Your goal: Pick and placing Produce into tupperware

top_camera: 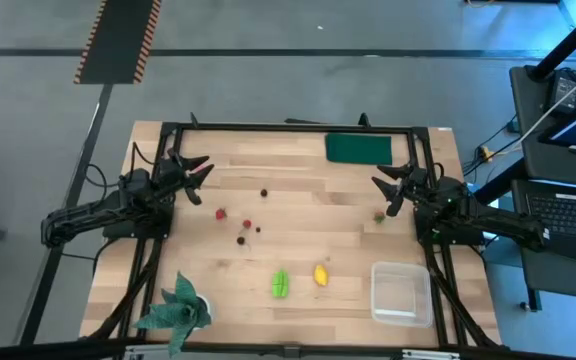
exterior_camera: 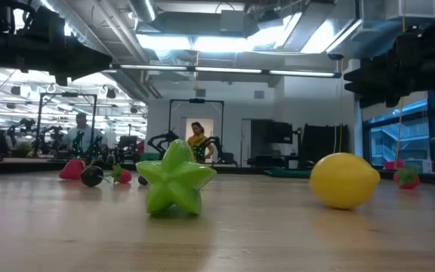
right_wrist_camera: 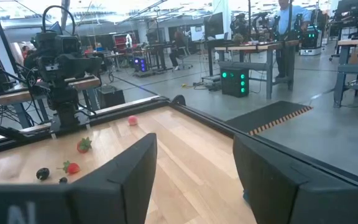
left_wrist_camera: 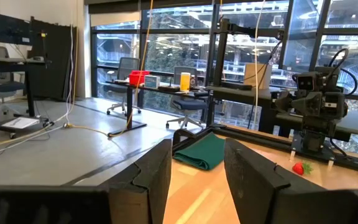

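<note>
The produce lies on the wooden table: a bright green ridged piece (top_camera: 280,283) (exterior_camera: 176,180), a yellow lemon (top_camera: 320,274) (exterior_camera: 343,180), small red berries (top_camera: 242,231) (right_wrist_camera: 83,145) and tiny dark berries (top_camera: 264,193) (right_wrist_camera: 42,173). One red berry (top_camera: 379,215) (left_wrist_camera: 299,168) lies close to my right gripper. The clear tupperware (top_camera: 401,293) stands at the near right corner. My left gripper (top_camera: 193,175) (left_wrist_camera: 197,180) hovers open over the far left part of the table. My right gripper (top_camera: 393,190) (right_wrist_camera: 194,174) hovers open over the far right part. Both grippers are clear of the fruit.
A flat dark green rectangle (top_camera: 358,148) (left_wrist_camera: 201,151) lies at the far edge. A leafy potted plant (top_camera: 176,310) stands at the near left corner. A black frame (top_camera: 298,128) borders the table. People show in the room beyond the table.
</note>
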{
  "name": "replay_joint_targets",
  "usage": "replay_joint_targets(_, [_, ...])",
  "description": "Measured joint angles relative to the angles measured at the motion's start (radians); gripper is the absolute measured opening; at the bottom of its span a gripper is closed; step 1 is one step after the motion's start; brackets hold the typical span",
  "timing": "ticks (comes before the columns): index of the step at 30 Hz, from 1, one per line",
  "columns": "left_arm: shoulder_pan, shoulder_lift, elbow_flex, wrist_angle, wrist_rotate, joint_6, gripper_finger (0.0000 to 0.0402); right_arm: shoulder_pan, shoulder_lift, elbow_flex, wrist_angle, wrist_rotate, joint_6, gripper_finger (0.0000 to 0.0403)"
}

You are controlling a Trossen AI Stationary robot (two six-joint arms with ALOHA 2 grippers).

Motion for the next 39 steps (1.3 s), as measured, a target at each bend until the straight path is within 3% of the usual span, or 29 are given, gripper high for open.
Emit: replay_joint_targets(39, [0.000,0.000,-0.001,0.000,0.000,0.000,0.0140,0.000,0.000,0.000,0.002,0.000,-0.022,0.0214])
